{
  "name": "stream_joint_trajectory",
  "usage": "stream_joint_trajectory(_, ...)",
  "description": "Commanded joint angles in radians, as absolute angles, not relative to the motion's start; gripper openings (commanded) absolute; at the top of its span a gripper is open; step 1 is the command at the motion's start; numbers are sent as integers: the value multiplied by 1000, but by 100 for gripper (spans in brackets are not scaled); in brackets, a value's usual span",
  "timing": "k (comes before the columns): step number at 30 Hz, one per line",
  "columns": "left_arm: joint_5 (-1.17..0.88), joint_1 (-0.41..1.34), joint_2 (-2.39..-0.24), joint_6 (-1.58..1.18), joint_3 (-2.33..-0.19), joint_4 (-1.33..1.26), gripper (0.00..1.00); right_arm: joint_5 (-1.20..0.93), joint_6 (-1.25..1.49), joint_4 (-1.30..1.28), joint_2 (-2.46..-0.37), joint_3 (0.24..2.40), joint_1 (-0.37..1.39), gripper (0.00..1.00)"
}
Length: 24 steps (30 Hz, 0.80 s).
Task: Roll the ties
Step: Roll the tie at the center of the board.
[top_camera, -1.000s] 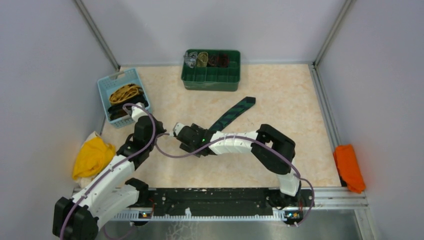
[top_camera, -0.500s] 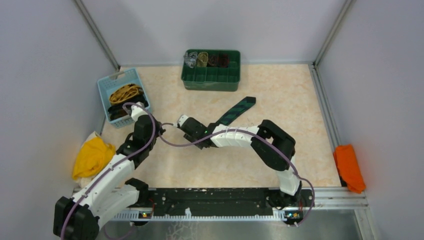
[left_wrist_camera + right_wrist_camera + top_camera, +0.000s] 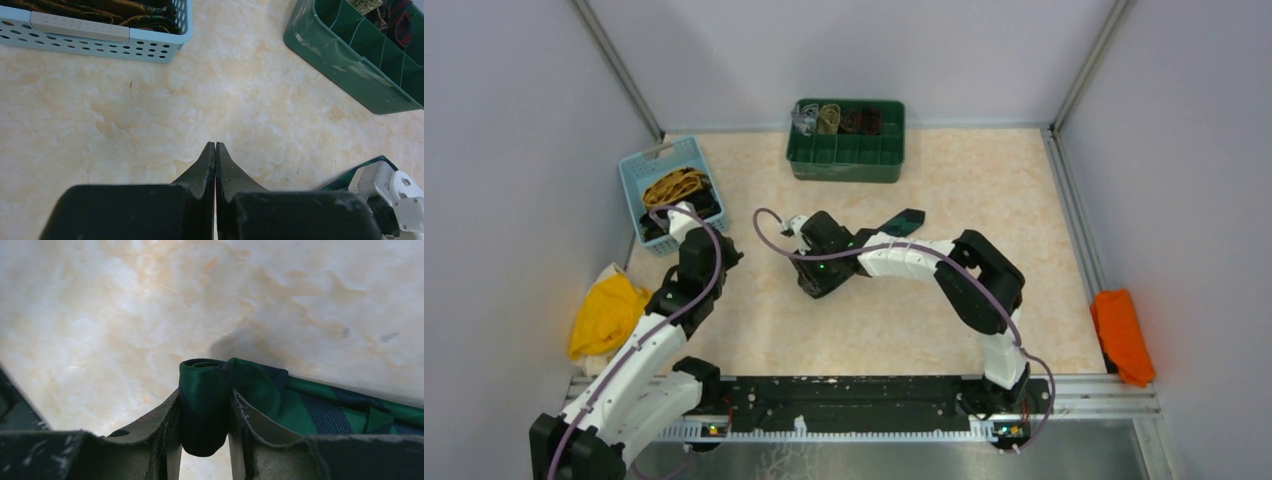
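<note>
A dark green tie with dark stripes (image 3: pixel 900 221) lies on the table, only its wide end showing past my right arm. My right gripper (image 3: pixel 812 284) is closing on the tie's rolled end (image 3: pixel 205 390); the roll sits between both fingers (image 3: pixel 165 420) and the flat part (image 3: pixel 320 410) trails off to the right. My left gripper (image 3: pixel 712 248) is shut and empty, just left of the right gripper, above bare table (image 3: pixel 215 145). More loose ties (image 3: pixel 674 187), mustard-yellow and black, lie in the blue basket (image 3: pixel 637 166).
A green divided bin (image 3: pixel 844 160) at the back holds rolled ties (image 3: pixel 839 118); it also shows in the left wrist view (image 3: pixel 350 65), as does the blue basket (image 3: pixel 100 37). A yellow cloth (image 3: pixel 609 315) lies at the left edge and an orange cloth (image 3: pixel 1121 335) at the right.
My right gripper has turned and moved slightly left, closing on the roll, and the tie's wide end was drawn in towards it. My left gripper has pulled back to the left, away from the tie.
</note>
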<state>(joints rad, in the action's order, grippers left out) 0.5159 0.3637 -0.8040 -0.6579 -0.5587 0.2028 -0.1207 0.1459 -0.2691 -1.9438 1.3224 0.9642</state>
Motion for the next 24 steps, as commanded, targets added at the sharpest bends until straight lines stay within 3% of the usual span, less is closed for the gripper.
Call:
stream_joint_trajectory(1,506,358,-812,-642,-594,205,0,-398,293,-209,-1898,1293,941,33)
stream_joint_trajectory(13,278,358,-1009,-584,-641,39,0,-763,595,177,-1880,1075,764,32)
stream_joint_trajectory(24,176,372,-1178,-572,-675,-69,0,-782,660,324,-1894,961,662,32)
